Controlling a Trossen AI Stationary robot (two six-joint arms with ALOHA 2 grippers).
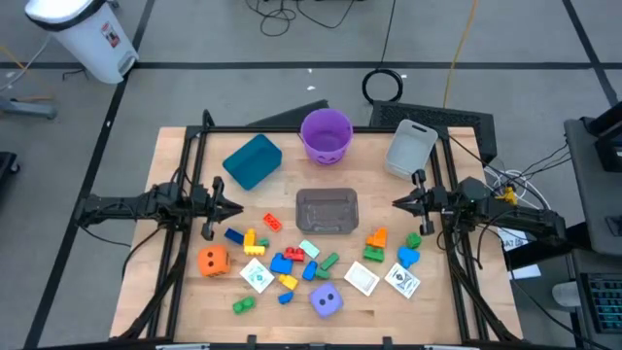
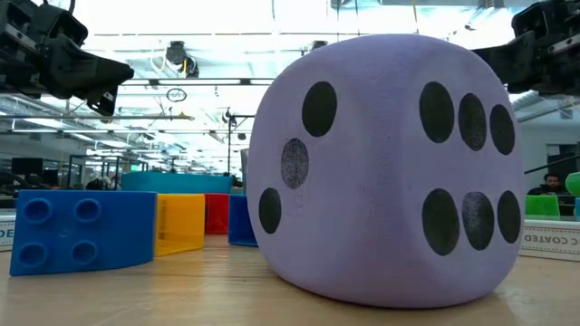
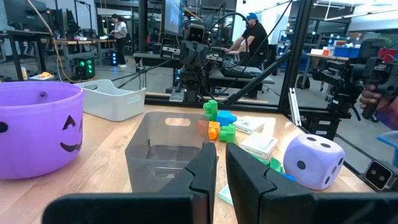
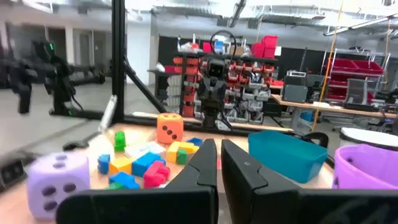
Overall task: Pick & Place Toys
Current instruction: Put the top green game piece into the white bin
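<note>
The toys lie on the near half of the wooden table (image 1: 185,156). Among them are an orange die (image 1: 213,260), a purple die (image 1: 327,302) that fills the low view (image 2: 390,172), white cards (image 1: 362,279) and several small coloured blocks (image 1: 284,262). Most of them rest flat on the wood. My left gripper (image 1: 233,207) hangs slightly open over the table's left side, level and pointing toward the middle; the left wrist view (image 3: 221,149) shows nothing between its fingers. My right gripper (image 1: 398,203) hangs shut over the right side, facing it, also with nothing held (image 4: 219,146).
A clear tub (image 1: 328,210) stands mid-table between the grippers. Behind it are a purple bucket (image 1: 326,133), a teal bin (image 1: 253,160) and a pale tub (image 1: 410,148) at the far right. Black frame posts (image 1: 199,146) line both sides. People work at desks beyond the table.
</note>
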